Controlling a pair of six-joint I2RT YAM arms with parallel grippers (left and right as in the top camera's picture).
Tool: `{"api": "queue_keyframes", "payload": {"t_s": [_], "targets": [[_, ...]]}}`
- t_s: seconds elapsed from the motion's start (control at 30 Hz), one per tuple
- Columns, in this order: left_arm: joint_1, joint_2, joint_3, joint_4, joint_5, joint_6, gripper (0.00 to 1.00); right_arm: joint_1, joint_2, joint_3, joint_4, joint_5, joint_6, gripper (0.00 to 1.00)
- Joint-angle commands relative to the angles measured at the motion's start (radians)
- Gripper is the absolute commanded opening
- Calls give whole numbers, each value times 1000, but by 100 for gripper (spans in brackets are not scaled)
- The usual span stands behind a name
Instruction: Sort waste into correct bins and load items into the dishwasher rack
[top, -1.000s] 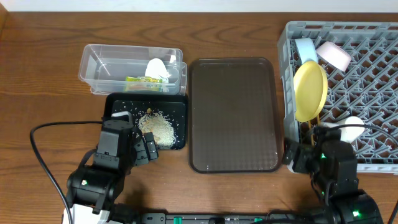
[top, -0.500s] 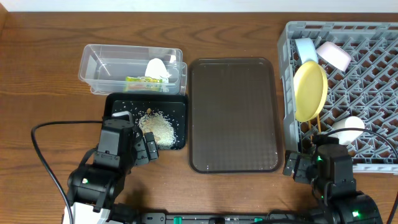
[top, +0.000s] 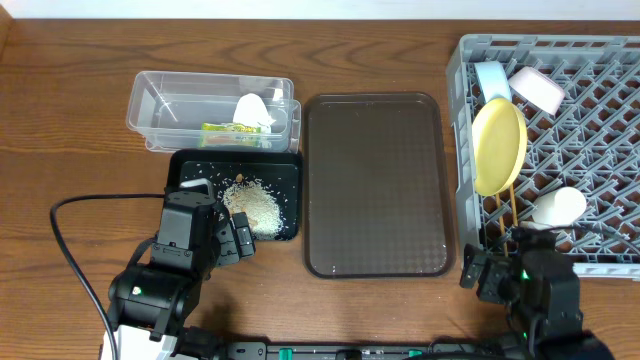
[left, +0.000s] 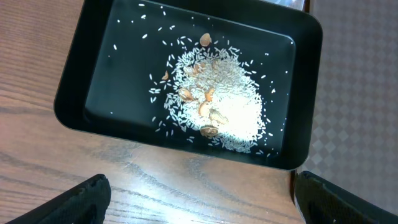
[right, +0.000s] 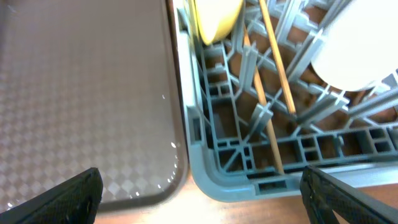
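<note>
The clear tub (top: 165, 110) holds the snack wrapper (top: 230, 130) and the white napkin (top: 252, 107). In front of it the black tray (top: 185, 170) (left: 69, 106) holds a heap of rice scraps (top: 256, 208) (left: 231, 112). My left gripper (top: 228, 241) (left: 199, 200) hangs open over that tray. The grey rack (top: 600, 120) (right: 214, 171) carries the yellow plate (top: 498, 147) (right: 214, 17), blue bowl (top: 489, 79), pink-white bowl (top: 538, 89), white cup (top: 558, 207) (right: 356, 56) and chopsticks (top: 511, 203) (right: 268, 121). At the rack's near left corner my right gripper (top: 497, 277) (right: 199, 194) stands open and empty.
A large brown serving tray (top: 375, 185) (right: 81, 93) lies between the black tray and the rack, its corner close to the rack's corner. A black cable (top: 60, 240) loops over the wood at the left. The table's far edge runs behind the tub.
My right gripper has drawn back from the rack toward the table's near edge, uncovering the white cup and chopsticks. The left gripper has stayed where it was.
</note>
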Motion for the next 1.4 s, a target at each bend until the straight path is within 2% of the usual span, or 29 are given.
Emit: {"api": "queue_keyframes", "payload": {"t_s": [0.0,0.17,0.37,0.5,0.63,0.77,1.37], "targets": [[-3,0,-5,1,3,-9,96,-25,-96,-37,19,-5,3,99],[-3,0,-5,1,3,-9,96,-69,-251,-157,222,-85,-148,99],[-3,0,-5,1,3,-9,96,-98,-357,-317,523,-87,-152,99],[-3,0,-5,1,3,-9,96,-99,-361,-437,761,-86,-168,99],[-3,0,-5,1,3,-9,96,-99,-361,-547,925,-78,-211,99],[-3,0,-5,1,3,-9,96,-99,-361,-543,909,-61,-274,99],[-3,0,-5,1,3,-9,96,-98,-361,-543,909,-61,-272,99]]}}
